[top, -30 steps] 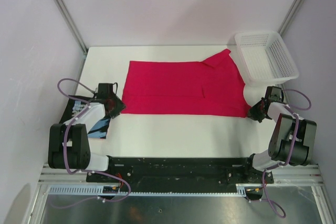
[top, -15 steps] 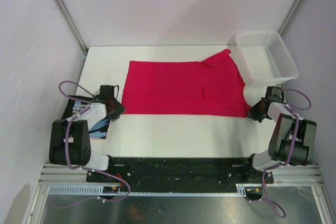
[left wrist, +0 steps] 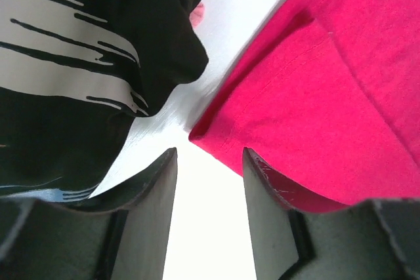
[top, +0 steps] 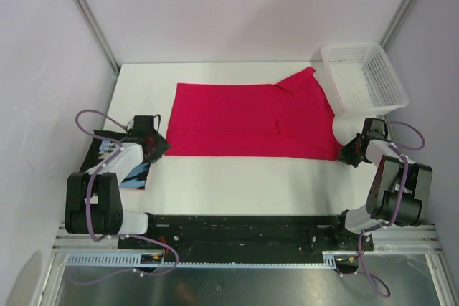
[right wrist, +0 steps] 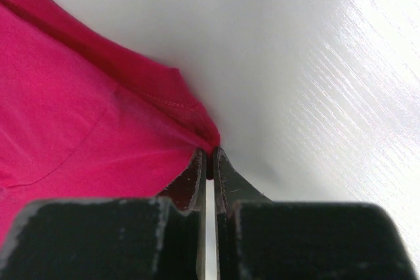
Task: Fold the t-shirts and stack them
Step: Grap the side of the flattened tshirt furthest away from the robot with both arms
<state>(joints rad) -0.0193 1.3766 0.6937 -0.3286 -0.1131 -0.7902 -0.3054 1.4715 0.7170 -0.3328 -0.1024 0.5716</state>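
Note:
The crimson-pink t-shirt (top: 254,120) lies spread flat across the middle of the white table. The black printed t-shirt (top: 115,157) lies at the table's left edge, partly under my left arm. My left gripper (top: 159,145) is open and empty at the pink shirt's near left corner (left wrist: 216,137), which sits just beyond the fingertips (left wrist: 167,162). The black shirt (left wrist: 72,63) shows to the left of them. My right gripper (top: 347,155) is shut on the pink shirt's near right corner (right wrist: 197,129), pinching the cloth at the table.
A white plastic mesh basket (top: 362,77) stands at the back right, beside the pink shirt's sleeve. The enclosure walls rise close on both sides. A bare strip of table (top: 244,184) lies between the shirt and the arm bases.
My left gripper has shifted slightly at the pink shirt's near left corner. The right gripper and both shirts have stayed put.

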